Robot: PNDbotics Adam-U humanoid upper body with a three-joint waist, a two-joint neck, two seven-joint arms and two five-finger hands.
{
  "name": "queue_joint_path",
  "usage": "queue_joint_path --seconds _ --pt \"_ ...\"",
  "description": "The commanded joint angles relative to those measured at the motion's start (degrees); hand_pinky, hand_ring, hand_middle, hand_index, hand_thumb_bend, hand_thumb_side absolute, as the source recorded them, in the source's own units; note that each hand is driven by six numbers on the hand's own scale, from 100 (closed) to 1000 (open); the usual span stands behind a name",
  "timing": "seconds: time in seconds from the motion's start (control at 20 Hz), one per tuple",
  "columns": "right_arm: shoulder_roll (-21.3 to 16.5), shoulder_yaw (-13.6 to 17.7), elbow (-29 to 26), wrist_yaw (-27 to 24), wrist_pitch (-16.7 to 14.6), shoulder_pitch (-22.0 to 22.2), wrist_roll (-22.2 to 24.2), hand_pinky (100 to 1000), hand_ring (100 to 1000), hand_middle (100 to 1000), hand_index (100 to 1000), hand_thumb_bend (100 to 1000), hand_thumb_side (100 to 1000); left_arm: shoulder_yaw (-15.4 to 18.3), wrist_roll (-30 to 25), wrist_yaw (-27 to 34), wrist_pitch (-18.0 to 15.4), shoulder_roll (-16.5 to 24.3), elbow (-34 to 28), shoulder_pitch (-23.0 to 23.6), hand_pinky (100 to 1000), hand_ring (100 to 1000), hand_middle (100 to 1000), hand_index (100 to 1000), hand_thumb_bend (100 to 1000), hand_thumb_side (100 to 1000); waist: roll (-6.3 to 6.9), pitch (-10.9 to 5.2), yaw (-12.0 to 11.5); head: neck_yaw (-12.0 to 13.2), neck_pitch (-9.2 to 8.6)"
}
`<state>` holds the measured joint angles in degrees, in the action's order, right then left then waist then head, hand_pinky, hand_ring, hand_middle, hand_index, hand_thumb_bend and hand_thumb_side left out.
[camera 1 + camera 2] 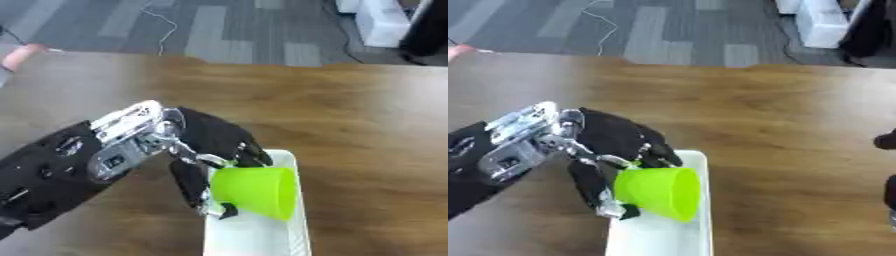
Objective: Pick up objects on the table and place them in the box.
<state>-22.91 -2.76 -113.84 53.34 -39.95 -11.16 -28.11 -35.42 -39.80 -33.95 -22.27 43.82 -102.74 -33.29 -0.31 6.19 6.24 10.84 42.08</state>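
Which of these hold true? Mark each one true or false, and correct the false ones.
1. The left robot hand has its fingers curled round a green cup. True.
2. The green cup stands upright on the wooden table. False: it is held tilted on its side over the white box.
3. The white box sits at the near edge of the table. True.
4. The box is red. False: it is white.
5. The right robot hand holds the cup. False: only a dark part of it shows at the right edge of the right eye view, away from the cup.
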Motion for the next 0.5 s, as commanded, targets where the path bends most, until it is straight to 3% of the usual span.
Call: queue_joint_path --seconds 0.05,0.2,0.35,0.4,0.45,0.5 --pt "-1.3 0.24 -0.75 -0.49 -0.81 -0.8 -0.64 180 337 382 482 257 1000 0.93 -0.35 3.0 1.94 -0.15 0.41 0.51 1000 1000 1000 1000 100 1000 0.0 -0.59 0.03 -0.34 0.15" --pt "-1.26 0.34 -0.75 -0.43 -0.75 -0.79 -0.66 180 337 382 482 256 1000 2.92 -0.6 6.39 5.18 -1.19 -0.49 2.04 1000 1000 1000 1000 100 1000 -0.07 -0.54 -0.1 -0.59 0.26" --pt "-1.2 0.4 -0.75 -0.33 -0.69 -0.6 -0.79 179 337 382 482 257 1000 6.98 1.17 8.13 7.97 -2.09 -3.71 2.78 1000 1000 1000 1000 115 1000 -0.19 -0.57 -0.39 -1.3 0.57" --pt "-1.22 0.36 -0.75 -0.22 -0.61 -0.5 -0.7 177 336 382 483 255 1000 7.97 1.69 8.1 8.39 -2.01 -4.74 2.68 1000 1000 1000 1000 273 1000 -0.2 -0.6 -0.48 -1.44 0.61" --pt "-1.22 0.34 -0.75 -0.13 -0.52 -0.44 -0.63 177 336 382 483 255 1000 8.8 2.16 7.47 8.41 -1.72 -5.75 2.57 1000 1000 1000 1000 200 1000 -0.2 -0.63 -0.54 -1.53 0.63" --pt "-1.22 0.31 -0.75 -0.09 -0.48 -0.41 -0.63 178 337 382 482 257 1000 9.3 2.46 6.74 8.24 -1.5 -6.55 2.54 1000 1000 1000 1000 532 1000 -0.19 -0.65 -0.57 -1.64 0.61"
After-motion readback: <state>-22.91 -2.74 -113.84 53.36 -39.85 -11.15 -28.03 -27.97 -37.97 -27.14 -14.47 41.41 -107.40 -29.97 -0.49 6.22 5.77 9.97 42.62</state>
